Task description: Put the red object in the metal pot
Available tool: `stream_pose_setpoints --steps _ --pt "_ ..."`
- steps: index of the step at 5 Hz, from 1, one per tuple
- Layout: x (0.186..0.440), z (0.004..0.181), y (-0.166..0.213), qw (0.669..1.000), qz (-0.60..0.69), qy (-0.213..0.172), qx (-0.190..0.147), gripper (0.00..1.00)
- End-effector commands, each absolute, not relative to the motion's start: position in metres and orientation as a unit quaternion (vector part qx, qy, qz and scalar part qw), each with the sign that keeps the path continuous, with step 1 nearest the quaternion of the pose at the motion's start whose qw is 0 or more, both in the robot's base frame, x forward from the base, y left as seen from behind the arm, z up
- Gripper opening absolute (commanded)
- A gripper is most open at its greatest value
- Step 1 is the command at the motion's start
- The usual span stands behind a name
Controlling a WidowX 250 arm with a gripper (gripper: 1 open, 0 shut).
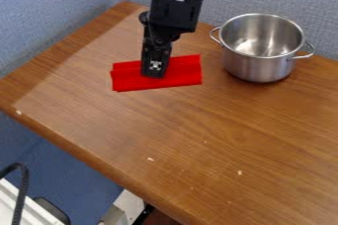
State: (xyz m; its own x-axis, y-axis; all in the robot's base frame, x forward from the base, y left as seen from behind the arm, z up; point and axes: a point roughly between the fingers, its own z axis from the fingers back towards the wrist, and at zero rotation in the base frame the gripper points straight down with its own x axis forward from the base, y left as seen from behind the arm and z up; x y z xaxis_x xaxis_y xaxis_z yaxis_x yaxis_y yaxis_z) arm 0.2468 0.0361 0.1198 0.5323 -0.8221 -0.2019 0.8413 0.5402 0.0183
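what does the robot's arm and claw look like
The arm is black or very dark, bulky above and narrowing toward the claw, which is also dark. Small pale specks or glints show near its tips. No readable markings are visible at this size.
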Motion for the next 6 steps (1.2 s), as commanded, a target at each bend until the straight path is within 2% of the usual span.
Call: stream_pose_setpoints --steps 1,3,6 --pt "0.254 0.139 0.030 0.863 -0.493 0.060 0.096 0.00" --pt "0.268 0.149 0.017 0.838 -0.529 0.045 0.127 0.00" --pt "0.273 0.130 0.033 0.832 -0.543 0.063 0.096 0.00"
